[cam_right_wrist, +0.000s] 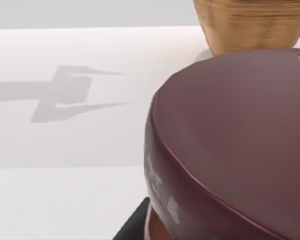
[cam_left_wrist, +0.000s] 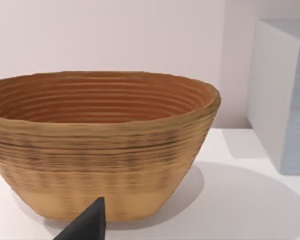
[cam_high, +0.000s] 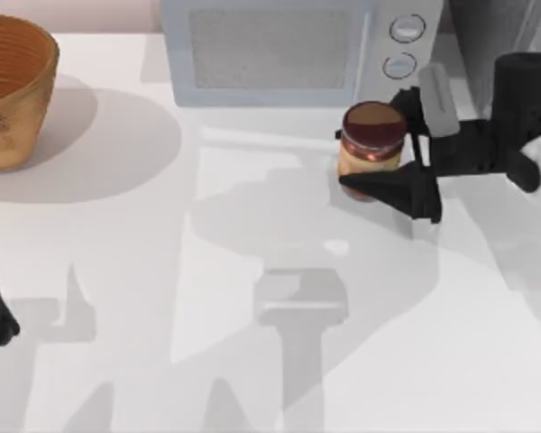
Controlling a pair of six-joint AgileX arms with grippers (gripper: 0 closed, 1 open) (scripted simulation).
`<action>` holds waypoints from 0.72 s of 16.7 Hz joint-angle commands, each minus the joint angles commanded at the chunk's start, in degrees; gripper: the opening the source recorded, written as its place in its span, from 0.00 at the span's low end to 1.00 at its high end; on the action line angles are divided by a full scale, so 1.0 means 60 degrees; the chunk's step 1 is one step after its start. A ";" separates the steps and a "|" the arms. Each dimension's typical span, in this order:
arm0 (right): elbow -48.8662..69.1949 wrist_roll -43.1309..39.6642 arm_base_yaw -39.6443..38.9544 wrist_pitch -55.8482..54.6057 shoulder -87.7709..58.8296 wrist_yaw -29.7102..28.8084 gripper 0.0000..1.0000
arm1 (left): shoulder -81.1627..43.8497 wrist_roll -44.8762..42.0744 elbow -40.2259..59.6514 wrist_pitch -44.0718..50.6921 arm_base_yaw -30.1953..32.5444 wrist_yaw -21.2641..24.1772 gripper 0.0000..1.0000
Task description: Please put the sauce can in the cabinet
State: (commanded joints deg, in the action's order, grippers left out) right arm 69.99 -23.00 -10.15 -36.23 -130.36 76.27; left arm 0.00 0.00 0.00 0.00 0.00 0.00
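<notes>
Right hand point(cam_high: 379, 153) has its fingers clamped around one sauce can point(cam_high: 371, 137), upright just before the microwave point(cam_high: 288, 50). Open counter point(cam_high: 252, 298) spreads toward the near edge. One basket point(cam_high: 13, 90) far left; left arm parked at left edge.

Sauce can point(cam_right_wrist: 235, 145) very close to the lens, its dark red-brown round top glossy, a sliver of lighter body under the rim. Woven basket point(cam_right_wrist: 250, 25) stands beyond it on the white table point(cam_right_wrist: 65, 145). A dark finger point(cam_right_wrist: 132, 230) sits just beside the can's base.
</notes>
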 joint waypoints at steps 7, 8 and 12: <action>0.0354 0.0007 0.0002 0.2353 0.2093 0.0070 0.00 | 0.0000 0.0000 0.0000 0.0000 0.0000 0.0000 1.00; 0.0360 0.0005 -0.0001 0.2362 0.2100 0.0073 0.00 | 0.0000 0.0000 0.0000 0.0000 0.0000 0.0000 1.00; 0.0342 0.0018 0.0014 0.2333 0.2071 0.0073 0.00 | 0.0000 0.0000 0.0000 0.0000 0.0000 0.0000 1.00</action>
State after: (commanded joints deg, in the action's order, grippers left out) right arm 72.05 -22.90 -10.07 -22.23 -117.93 76.71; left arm 0.00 0.00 0.00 0.00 0.00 0.00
